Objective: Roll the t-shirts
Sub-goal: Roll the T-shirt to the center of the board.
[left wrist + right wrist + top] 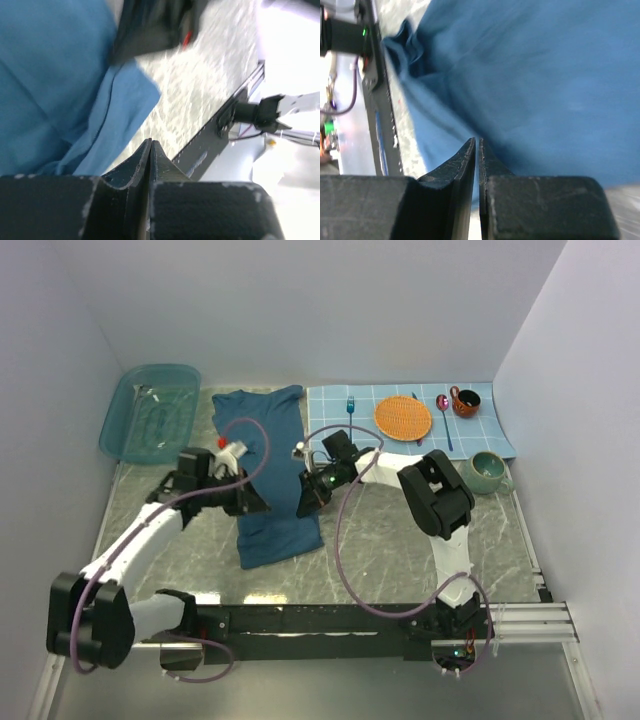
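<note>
The shirt lies flat on the desk, folded into a long narrow strip. Its long axis runs away from the arms, from a near end in front of the bases to a far end by the back wall, leaning a little so the near end sits further right. From where I stand that axis decides everything: a roll has to travel along it, not across.

The two hands flank the strip, one at each long edge, somewhat nearer its near end than its middle. The left hand is at the left edge and the right hand at the right edge, roughly level with each other, so neither is clearly closer to the near end.

Up close, the left hand has its fingers pressed together, with a loose corner of blue cloth just beside the tips. The right hand is closed too, its tips right against the cloth. I cannot tell whether either one pinches any fabric.

I'd say the near end lies just back toward the bases from both hands, and that is where a roll would start.
</note>
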You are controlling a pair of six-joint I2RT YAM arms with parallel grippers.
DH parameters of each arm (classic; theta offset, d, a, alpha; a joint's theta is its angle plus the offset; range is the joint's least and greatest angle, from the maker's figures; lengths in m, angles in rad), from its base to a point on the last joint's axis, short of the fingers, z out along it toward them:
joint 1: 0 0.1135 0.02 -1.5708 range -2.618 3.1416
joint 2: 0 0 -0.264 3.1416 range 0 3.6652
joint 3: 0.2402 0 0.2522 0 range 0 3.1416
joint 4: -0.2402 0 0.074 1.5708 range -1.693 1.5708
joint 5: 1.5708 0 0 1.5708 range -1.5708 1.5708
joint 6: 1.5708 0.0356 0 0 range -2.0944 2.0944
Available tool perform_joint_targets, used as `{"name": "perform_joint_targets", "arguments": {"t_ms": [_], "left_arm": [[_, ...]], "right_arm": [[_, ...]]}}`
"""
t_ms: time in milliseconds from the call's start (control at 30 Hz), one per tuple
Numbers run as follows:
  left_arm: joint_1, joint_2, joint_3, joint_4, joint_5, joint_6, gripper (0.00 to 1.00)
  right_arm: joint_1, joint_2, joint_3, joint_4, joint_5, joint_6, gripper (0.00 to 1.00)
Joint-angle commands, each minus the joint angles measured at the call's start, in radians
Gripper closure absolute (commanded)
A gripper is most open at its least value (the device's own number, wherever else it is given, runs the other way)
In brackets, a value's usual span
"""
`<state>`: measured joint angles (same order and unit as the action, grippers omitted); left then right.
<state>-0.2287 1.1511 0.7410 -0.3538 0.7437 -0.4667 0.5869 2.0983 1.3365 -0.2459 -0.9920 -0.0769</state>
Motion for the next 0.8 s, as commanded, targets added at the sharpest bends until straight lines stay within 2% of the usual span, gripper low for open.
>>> {"name": "perform_joint_targets", "arguments": {"t_ms": [0, 100, 233, 333, 467, 667, 767], "left_arm": [[-0.075, 0.111, -0.069, 0.176, -0.064, -0.163, 0.94], [-0.075, 0.211, -0.074, 0.228, -0.060, -0.214, 0.96], [-0.075, 0.196, -0.057, 0.245, -0.044, -0.239, 0.97], [-0.072, 0.161, -0.017, 0.164, -0.040, -0.198, 0.97], [-0.075, 0.131, -0.046, 0.089, 0.000, -0.167, 0.99], [-0.103, 0.202, -0.091, 0.016, -0.096, -0.135, 0.99], [-0.101, 0.231, -0.078, -0.017, -0.208, -0.115, 0.99]], "right_arm": [[-0.016, 0.017, 0.053, 0.016, -0.037, 0.035, 0.86], [-0.019, 0.000, 0.026, 0.022, -0.040, 0.042, 0.86], [-0.041, -0.050, -0.031, 0.068, -0.022, 0.065, 0.86], [-0.074, -0.106, -0.071, 0.115, 0.013, 0.104, 0.84], [-0.116, -0.190, -0.088, 0.109, 0.038, 0.103, 0.84], [-0.133, -0.306, -0.123, -0.010, 0.027, 0.002, 0.83], [-0.131, -0.337, -0.149, -0.018, 0.015, 0.008, 0.83]]}}
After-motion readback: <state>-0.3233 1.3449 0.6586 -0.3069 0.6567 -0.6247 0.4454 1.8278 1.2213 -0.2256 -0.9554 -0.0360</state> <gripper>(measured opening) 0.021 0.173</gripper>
